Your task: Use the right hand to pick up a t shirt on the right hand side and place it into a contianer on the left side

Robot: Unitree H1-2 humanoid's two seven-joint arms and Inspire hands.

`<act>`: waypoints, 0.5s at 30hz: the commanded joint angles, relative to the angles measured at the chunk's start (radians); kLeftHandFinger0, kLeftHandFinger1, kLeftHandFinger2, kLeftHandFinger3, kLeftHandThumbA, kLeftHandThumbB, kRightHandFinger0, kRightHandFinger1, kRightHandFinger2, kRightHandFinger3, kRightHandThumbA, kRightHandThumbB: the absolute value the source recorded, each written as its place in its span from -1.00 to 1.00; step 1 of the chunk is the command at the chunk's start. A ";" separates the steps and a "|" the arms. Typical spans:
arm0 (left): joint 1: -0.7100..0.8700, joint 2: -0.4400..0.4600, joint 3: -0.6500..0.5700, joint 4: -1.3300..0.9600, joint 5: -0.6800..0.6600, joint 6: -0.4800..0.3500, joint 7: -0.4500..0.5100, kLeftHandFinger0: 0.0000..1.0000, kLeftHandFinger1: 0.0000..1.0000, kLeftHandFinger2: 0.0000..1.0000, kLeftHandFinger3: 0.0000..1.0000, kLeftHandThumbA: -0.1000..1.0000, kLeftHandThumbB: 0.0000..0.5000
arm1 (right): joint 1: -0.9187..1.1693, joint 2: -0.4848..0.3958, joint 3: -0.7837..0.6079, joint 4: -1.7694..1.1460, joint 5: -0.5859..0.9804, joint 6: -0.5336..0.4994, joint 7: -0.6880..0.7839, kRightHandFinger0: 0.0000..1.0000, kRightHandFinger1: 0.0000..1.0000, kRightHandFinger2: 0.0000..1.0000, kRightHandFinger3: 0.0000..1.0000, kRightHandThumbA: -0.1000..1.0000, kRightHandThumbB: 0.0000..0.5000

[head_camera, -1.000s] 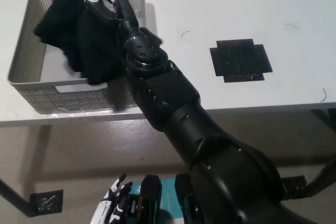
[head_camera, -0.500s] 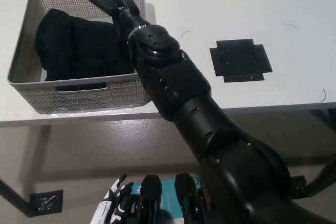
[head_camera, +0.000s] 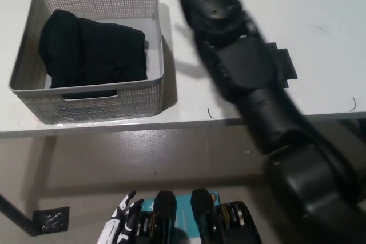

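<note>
Since half a sec ago the right arm [head_camera: 251, 78] has swung off the container [head_camera: 150, 92] twd the table's middle, now running from the bottom right up to the far edge; the right hand itself is cut off by the top of the frame, so can't tell if open or closed; one black t shirt [head_camera: 91, 52] lies bunched inside the container, same as before, nothing gripping it; one grey mesh container, at the table's [head_camera: 331, 4] near-left corner, its front wall just by the near edge; one black square mat [head_camera: 287, 67] mostly hidden under the arm; far-right part of table bare; left hand [head_camera: 119, 227] rests low at bottom left, below table edge, fingers apart, holding nothing.
</note>
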 commanded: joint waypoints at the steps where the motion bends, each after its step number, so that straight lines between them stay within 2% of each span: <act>1: -0.004 0.013 0.021 -0.028 -0.003 -0.024 0.014 0.95 0.85 0.84 1.00 0.93 0.22 | 0.044 -0.193 0.176 -0.333 -0.348 -0.022 0.039 1.00 1.00 1.00 1.00 1.00 1.00; 4: -0.008 0.023 0.039 -0.031 -0.010 -0.020 0.020 0.99 0.88 0.85 1.00 0.96 0.24 | 0.096 -0.231 0.197 -0.460 -0.392 -0.010 0.034 1.00 1.00 1.00 1.00 1.00 0.98; 5: -0.006 0.022 0.041 -0.033 -0.007 -0.021 0.024 0.97 0.86 0.84 1.00 0.96 0.29 | 0.149 -0.258 0.192 -0.547 -0.407 -0.025 0.032 1.00 1.00 1.00 1.00 0.94 0.81; 7: 0.003 0.024 0.044 -0.039 -0.012 -0.015 0.020 0.95 0.87 0.85 1.00 0.95 0.28 | 0.208 -0.284 0.186 -0.638 -0.419 -0.036 0.030 1.00 1.00 1.00 1.00 0.88 0.64; 8: 0.003 0.025 0.044 -0.039 -0.012 -0.013 0.020 0.94 0.87 0.86 1.00 0.95 0.24 | 0.218 -0.288 0.184 -0.654 -0.420 -0.034 0.030 1.00 1.00 1.00 1.00 0.94 0.79; 9: 0.002 0.024 0.047 -0.034 -0.020 -0.021 0.019 0.93 0.87 0.86 1.00 0.92 0.21 | 0.251 -0.295 0.173 -0.702 -0.411 -0.033 0.032 1.00 1.00 1.00 1.00 0.81 0.61; 10: 0.001 0.022 0.048 -0.033 -0.022 -0.019 0.020 0.93 0.87 0.86 1.00 0.91 0.17 | 0.288 -0.303 0.157 -0.751 -0.393 -0.034 0.037 1.00 1.00 1.00 1.00 0.73 0.57; 11: -0.002 0.026 0.050 -0.032 -0.027 -0.016 0.016 0.95 0.87 0.87 1.00 0.91 0.16 | 0.368 -0.325 0.135 -0.839 -0.382 -0.045 0.041 1.00 1.00 1.00 1.00 0.77 0.47; 12: -0.004 0.025 0.051 -0.029 -0.029 -0.017 0.017 0.96 0.87 0.87 1.00 0.91 0.16 | 0.372 -0.326 0.136 -0.844 -0.381 -0.047 0.042 1.00 1.00 1.00 1.00 0.78 0.46; 13: -0.006 0.029 0.052 -0.026 -0.030 -0.022 0.015 1.00 0.91 0.91 1.00 0.98 0.18 | 0.439 -0.343 0.127 -0.893 -0.399 -0.071 0.031 1.00 1.00 1.00 1.00 0.85 0.28; 15: -0.005 0.034 0.055 -0.019 -0.027 -0.037 0.017 1.00 0.91 0.91 1.00 1.00 0.15 | 0.522 -0.361 0.121 -0.956 -0.430 -0.081 0.026 1.00 1.00 1.00 1.00 0.89 0.23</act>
